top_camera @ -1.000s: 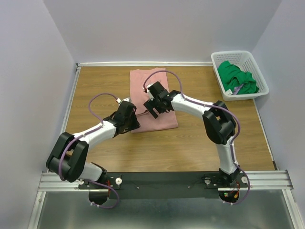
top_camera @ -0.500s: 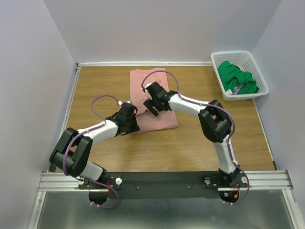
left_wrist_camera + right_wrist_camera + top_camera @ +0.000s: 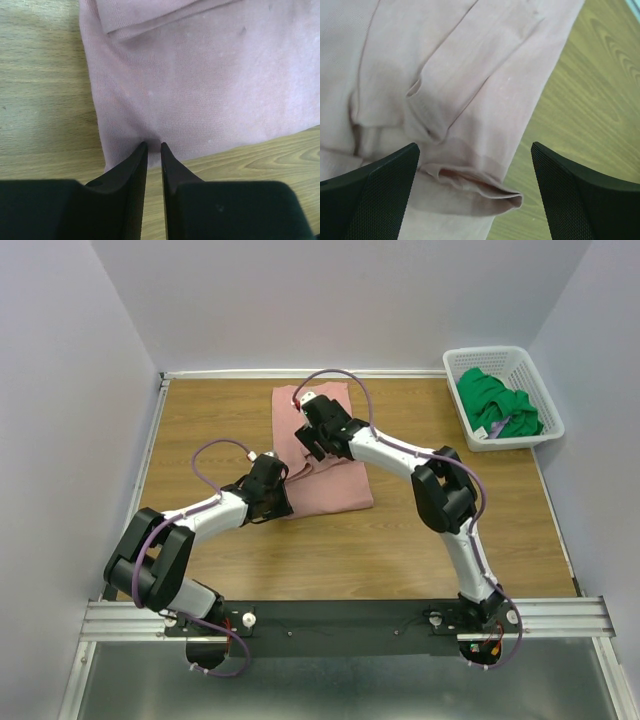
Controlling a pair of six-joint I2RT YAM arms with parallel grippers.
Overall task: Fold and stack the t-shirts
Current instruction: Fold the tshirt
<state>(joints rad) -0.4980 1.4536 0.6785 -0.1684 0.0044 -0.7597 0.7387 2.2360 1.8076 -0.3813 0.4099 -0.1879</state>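
Your left hand (image 3: 272, 488) has hardly shifted over the last second and sits at the near left corner of the pink t-shirt (image 3: 345, 485). Your right hand (image 3: 303, 445) has travelled from the middle of that shirt toward its far end.

On the left, the bare wooden desk (image 3: 210, 415) runs out to the wall. In the left wrist view, your left hand (image 3: 154, 145) has its jaws drawn in to a thin slit. The tips are set into the near edge of the pink t-shirt (image 3: 200, 85), close to its left corner, and the cloth puckers slightly where they nip it. Another folded layer lies across the far part of that view.

The shirt lies in the middle of the desk as a long folded strip running from far to near. Above its far half, your right hand (image 3: 475, 148) hangs with its jaws spread wide and nothing between them. Under it, the pink t-shirt (image 3: 470, 65) shows overlapping folds. A hemmed edge is curled up into a small lip close to the shirt's side, with bare wood just beyond.

At the far right corner, the white basket (image 3: 490, 352) holds the green t-shirt (image 3: 495, 405), bunched up and well apart from both hands.
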